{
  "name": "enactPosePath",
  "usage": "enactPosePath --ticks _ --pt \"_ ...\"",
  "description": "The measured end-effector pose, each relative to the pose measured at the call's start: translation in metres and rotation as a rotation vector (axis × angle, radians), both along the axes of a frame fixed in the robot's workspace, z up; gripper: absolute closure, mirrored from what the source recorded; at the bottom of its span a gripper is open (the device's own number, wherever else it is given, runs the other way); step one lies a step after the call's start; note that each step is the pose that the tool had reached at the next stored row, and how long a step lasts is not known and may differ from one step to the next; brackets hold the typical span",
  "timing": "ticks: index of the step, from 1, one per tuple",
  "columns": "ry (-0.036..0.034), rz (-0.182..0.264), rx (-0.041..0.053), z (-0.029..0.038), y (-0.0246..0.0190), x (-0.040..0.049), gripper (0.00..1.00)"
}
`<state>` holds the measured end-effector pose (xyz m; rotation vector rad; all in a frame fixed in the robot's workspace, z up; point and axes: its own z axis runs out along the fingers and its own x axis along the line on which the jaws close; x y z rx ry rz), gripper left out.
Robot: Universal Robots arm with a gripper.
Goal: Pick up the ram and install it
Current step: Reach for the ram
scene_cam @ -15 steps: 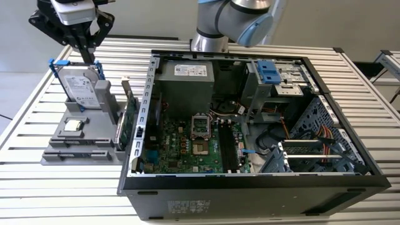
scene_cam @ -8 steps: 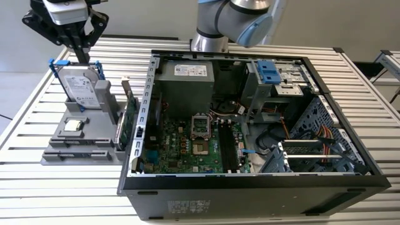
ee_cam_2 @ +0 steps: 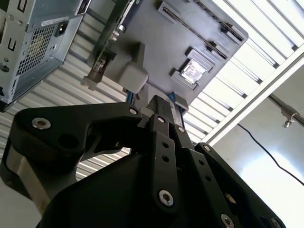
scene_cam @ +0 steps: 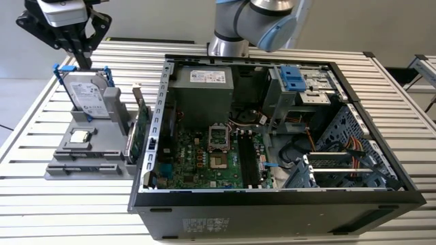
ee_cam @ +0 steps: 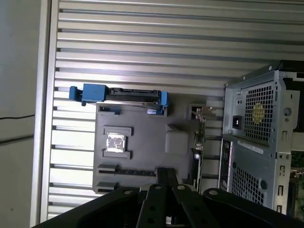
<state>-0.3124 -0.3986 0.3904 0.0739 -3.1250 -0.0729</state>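
Note:
My gripper (scene_cam: 87, 64) hangs at the back of the exterior view's left, just above the upright silver hard drive (scene_cam: 90, 97) with blue clips. It looks shut, with nothing visible between the fingers (ee_cam: 162, 176). In both wrist views it points down at the grey parts holder (ee_cam: 142, 142), which also appears behind the fingers (ee_cam_2: 164, 107) in the second wrist view. The ram is in view. The holder has long narrow slots (ee_cam: 127, 171), and a stick sits in each. The black memory slots (scene_cam: 248, 163) lie on the motherboard inside the open case (scene_cam: 272, 196).
The holder also carries a square processor chip (scene_cam: 79, 136) and a green expansion card (scene_cam: 139, 133) with a metal bracket, close against the case wall. The arm's base (scene_cam: 228, 46) stands behind the case. The slatted table (scene_cam: 61, 204) runs all around.

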Motion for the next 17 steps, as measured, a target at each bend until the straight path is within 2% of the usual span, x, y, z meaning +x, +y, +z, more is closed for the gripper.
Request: enactPosePath --ticks 17 --pt "0.0 0.004 0.0 -0.0003 0.0 -0.0214 1.0"
